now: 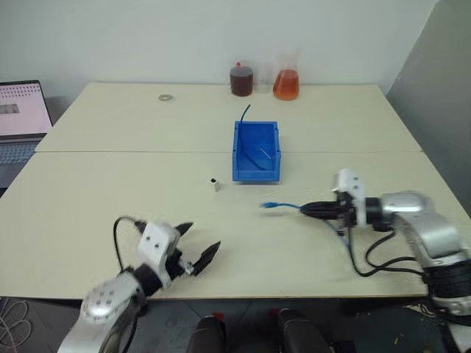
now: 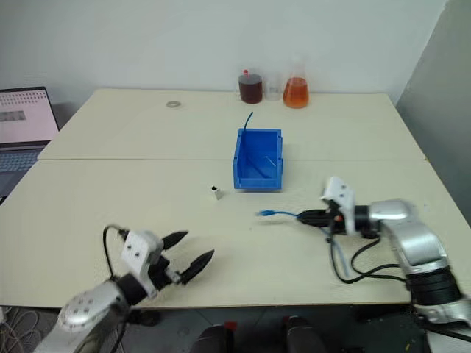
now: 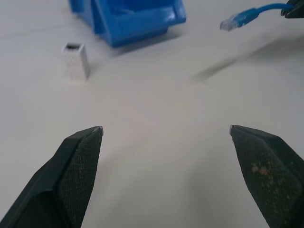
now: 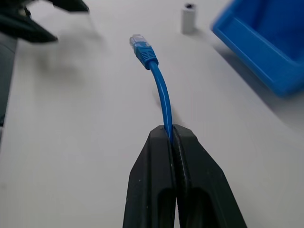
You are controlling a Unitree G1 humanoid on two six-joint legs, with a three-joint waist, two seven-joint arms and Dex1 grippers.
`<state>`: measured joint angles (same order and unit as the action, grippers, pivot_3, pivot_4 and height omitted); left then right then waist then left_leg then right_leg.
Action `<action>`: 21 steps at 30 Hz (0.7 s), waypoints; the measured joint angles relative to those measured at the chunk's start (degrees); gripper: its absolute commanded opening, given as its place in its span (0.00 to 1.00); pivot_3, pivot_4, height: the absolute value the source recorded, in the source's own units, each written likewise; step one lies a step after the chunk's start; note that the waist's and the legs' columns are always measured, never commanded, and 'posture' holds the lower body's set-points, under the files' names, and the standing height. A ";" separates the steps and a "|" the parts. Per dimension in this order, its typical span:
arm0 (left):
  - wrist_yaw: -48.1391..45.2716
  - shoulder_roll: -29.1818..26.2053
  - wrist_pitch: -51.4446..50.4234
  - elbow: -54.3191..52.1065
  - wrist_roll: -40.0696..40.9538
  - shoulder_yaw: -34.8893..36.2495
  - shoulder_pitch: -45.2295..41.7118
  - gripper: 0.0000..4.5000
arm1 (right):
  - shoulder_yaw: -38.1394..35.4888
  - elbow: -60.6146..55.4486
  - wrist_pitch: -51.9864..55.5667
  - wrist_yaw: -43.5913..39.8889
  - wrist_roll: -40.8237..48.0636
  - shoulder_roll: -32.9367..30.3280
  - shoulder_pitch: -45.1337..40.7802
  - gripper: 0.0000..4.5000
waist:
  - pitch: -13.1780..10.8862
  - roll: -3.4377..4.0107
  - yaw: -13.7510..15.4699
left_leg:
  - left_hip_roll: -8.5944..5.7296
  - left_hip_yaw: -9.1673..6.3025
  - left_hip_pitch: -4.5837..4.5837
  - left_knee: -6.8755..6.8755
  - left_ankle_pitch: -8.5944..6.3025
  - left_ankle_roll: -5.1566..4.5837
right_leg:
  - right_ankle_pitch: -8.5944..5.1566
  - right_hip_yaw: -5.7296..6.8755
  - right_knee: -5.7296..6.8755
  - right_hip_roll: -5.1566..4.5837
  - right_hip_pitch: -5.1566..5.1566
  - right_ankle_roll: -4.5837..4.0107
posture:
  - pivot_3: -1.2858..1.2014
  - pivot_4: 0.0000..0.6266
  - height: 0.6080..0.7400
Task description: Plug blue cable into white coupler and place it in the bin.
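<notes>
At the far edge of the tabletop (image 1: 110, 220) stand a dark red jar (image 1: 241, 79) and a glass flask (image 1: 286, 82) with orange liquid, side by side, and a small metal ring (image 1: 165, 97) lies off to their left. A laptop (image 1: 20, 121) sits open past the left edge. The bin (image 1: 256, 151) rests near the middle of the tabletop, with a short blue wire stub (image 1: 243, 112) poking up at its back. The white coupler (image 1: 214, 184) stands upright by itself, just to the left of the bin's front and apart from it. Nothing stands between the coupler and the arms. The right end effector (image 1: 305, 209) has its two black fingers (image 4: 187, 190) pressed tight together on the blue cable (image 4: 161, 92), holding it above the tabletop. The plug sticks out past the fingertips and points left, toward the coupler but well apart from it. The left end effector (image 1: 197, 243) hangs low near the front edge with its fingers (image 3: 76, 166) spread wide, holding nothing.
</notes>
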<state>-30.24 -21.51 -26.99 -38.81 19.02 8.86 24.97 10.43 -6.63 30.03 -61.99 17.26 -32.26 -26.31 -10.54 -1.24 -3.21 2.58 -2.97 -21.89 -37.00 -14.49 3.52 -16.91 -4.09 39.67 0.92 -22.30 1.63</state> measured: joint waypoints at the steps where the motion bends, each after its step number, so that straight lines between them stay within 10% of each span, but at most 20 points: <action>1: 1.23 1.16 0.52 -0.12 -0.04 0.56 2.13 1.00 | 2.03 0.31 -0.29 1.32 -0.84 2.34 -1.02 0.01 | -0.02 0.04 -0.03 | -0.01 0.03 0.00 0.01 0.00 0.00 | 0.00 -0.02 -0.05 -0.01 0.00 0.01 | 0.52 0.24 1.00; 13: 7.18 7.07 9.14 -0.03 -3.04 0.49 10.86 1.00 | 13.69 16.41 -14.22 5.26 -13.98 8.99 -5.87 0.01 | -0.02 0.05 0.12 | -0.08 0.16 -0.24 0.05 -0.19 0.08 | 0.28 -0.07 -0.70 -0.11 0.02 -0.10 | 0.52 0.24 1.00; 21: 8.14 7.35 10.52 0.16 -3.94 -2.37 10.80 1.00 | 13.65 17.79 -15.59 2.96 -13.84 8.82 -6.22 0.42 | -0.01 0.05 -0.10 | 0.00 0.15 -0.15 0.04 -0.19 0.07 | 0.25 -0.06 -0.64 -0.01 0.05 -0.12 | 0.52 0.24 1.00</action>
<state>-22.10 -14.16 -16.47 -38.65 15.08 6.48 35.77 24.08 11.16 14.44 -59.03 3.42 -23.45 -32.53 -10.55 -1.19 -3.31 2.58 -2.81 -22.05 -36.96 -14.68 3.60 -16.66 -4.15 39.04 0.90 -22.25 1.50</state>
